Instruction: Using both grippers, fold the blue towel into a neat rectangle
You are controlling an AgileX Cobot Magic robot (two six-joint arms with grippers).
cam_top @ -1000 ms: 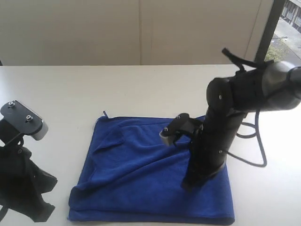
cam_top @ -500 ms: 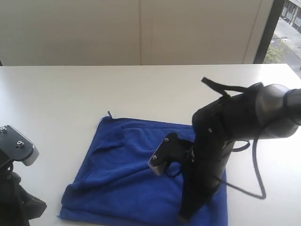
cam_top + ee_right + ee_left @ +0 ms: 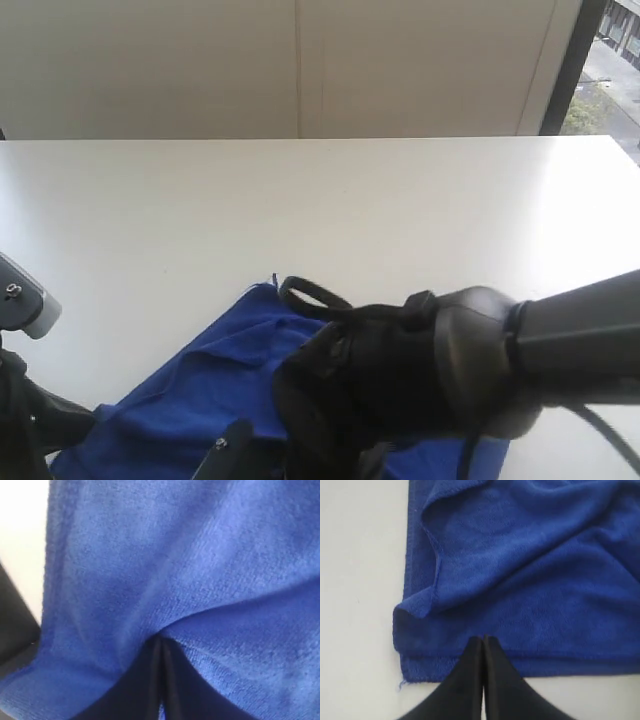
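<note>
My right gripper [image 3: 160, 640] is clamped on the towel [image 3: 180, 400], fingers pressed together, with creases in the blue cloth running to their tips. My left gripper [image 3: 483, 641] is closed too, jaws flush with nothing between them. Its tips sit over the towel's stitched hem, near a corner where a loose flap is turned up; whether they touch the cloth I cannot tell. The towel lies rumpled on the white table [image 3: 300, 200], at the near edge of the exterior view, left of centre. My right arm [image 3: 450, 370] reaches across in front and hides much of the cloth. My left arm [image 3: 25, 430] stands just beside the towel's left end.
</note>
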